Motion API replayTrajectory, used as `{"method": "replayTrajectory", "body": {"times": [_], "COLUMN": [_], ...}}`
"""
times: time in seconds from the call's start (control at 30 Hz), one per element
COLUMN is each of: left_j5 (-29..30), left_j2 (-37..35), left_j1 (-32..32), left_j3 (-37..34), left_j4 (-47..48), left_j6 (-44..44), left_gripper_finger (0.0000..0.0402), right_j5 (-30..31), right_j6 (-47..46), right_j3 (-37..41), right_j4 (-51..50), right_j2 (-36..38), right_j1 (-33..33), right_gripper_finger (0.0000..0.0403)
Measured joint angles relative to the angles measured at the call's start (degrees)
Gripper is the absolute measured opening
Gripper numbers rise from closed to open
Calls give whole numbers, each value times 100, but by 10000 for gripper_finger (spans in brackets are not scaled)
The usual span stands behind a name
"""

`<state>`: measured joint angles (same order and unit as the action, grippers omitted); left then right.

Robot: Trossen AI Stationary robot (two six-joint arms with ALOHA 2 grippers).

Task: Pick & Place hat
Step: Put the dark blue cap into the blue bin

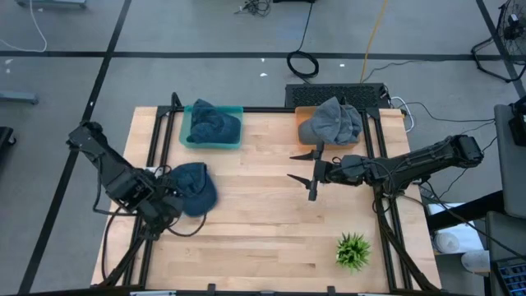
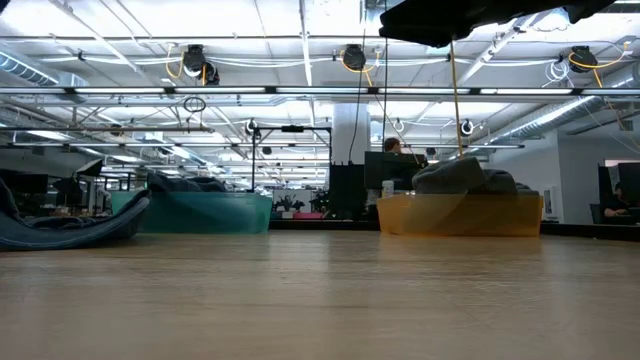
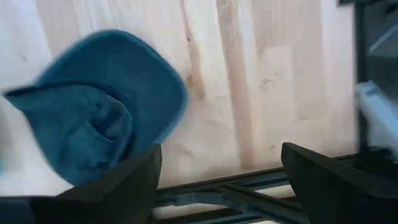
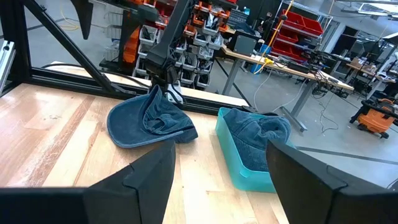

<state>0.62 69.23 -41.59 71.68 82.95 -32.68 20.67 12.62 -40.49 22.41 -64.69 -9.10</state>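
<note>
Left end effector (image 1: 168,205), fingers spread, sits beside the floppy dark-blue fabric hat (image 1: 195,187) at left-centre of the frame; right end effector (image 1: 302,175) spread mid-tabletop.

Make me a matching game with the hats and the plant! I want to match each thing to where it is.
Things:
1. blue hat
2. grey hat
3. plant
4. dark blue hat

Places:
A. in the teal bin
B. on the bare table by the left hand
C. in the orange bin
D. near the table's front right corner

Pairs: 1-A, 2-C, 3-D, 4-B
</note>
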Motion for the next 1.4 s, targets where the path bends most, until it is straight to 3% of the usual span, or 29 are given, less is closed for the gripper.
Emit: {"method": "replayTrajectory", "body": {"times": [0.17, 0.33, 0.7, 0.9, 1.17, 1.4], "left_j5": [493, 612, 688, 732, 1609, 1805], "left_j2": [316, 823, 1863, 1967, 1967, 1970], "left_j1": [-125, -222, -510, -512, -468, -294], "left_j3": [0, -1, -883, -1622, -2361, -2704], "left_j4": [144, 141, 50, -371, -629, -1271], "left_j6": [764, 1208, 1158, 1158, 1005, 1065], "left_gripper_finger": [340, 340, 340, 340, 340, 340], "right_j5": [0, -1, -4, -7, -7, -7], "right_j6": [0, 0, -2, -365, -503, -499], "right_j3": [0, 0, 0, 0, 0, 0], "right_j4": [-7, -72, -131, -133, -133, -133], "right_j2": [0, 0, 0, 0, 0, 0], "right_j1": [0, 0, 0, 0, 0, 0], "right_gripper_finger": [240, 240, 240, 240, 240, 240]}}
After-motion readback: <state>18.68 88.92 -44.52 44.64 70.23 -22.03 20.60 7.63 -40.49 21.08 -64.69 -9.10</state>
